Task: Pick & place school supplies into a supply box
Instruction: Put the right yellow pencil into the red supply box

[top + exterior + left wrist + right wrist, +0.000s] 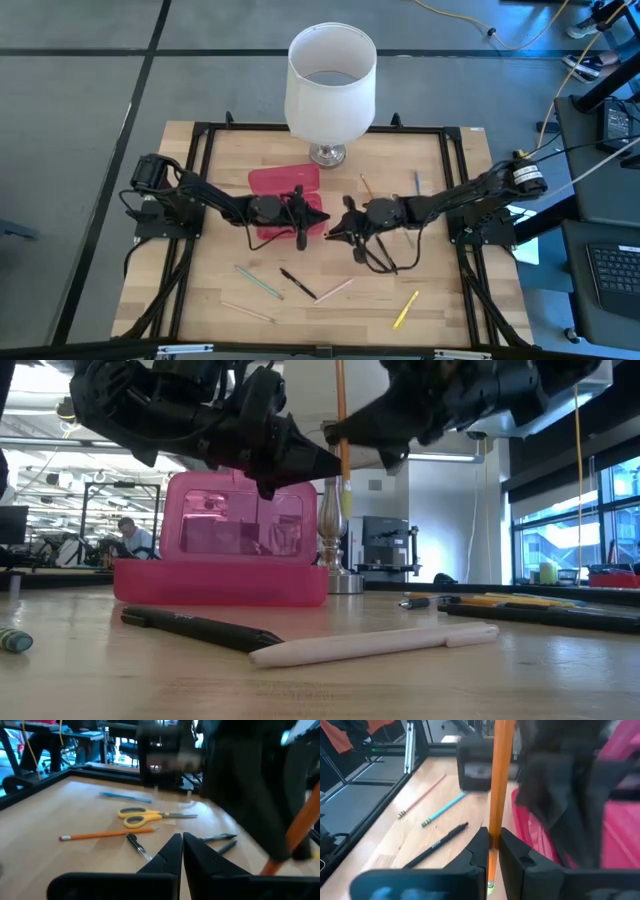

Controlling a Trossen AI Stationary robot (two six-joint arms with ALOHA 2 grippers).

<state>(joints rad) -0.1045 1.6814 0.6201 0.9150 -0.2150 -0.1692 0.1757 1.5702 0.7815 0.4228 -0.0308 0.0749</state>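
An orange pencil (501, 775) is clamped upright between the jaws of the right gripper (331, 231), just right of centre in the high view, beside the supply box (285, 183). The left gripper (301, 240), jaws pressed together and empty, is held over the box's lower right part. The pink box is seen open at the middle of the table (190, 300), its lid raised. A black pen (298, 284), a pale pencil (333, 291) and a yellow pen (405, 309) lie toward the lower edge.
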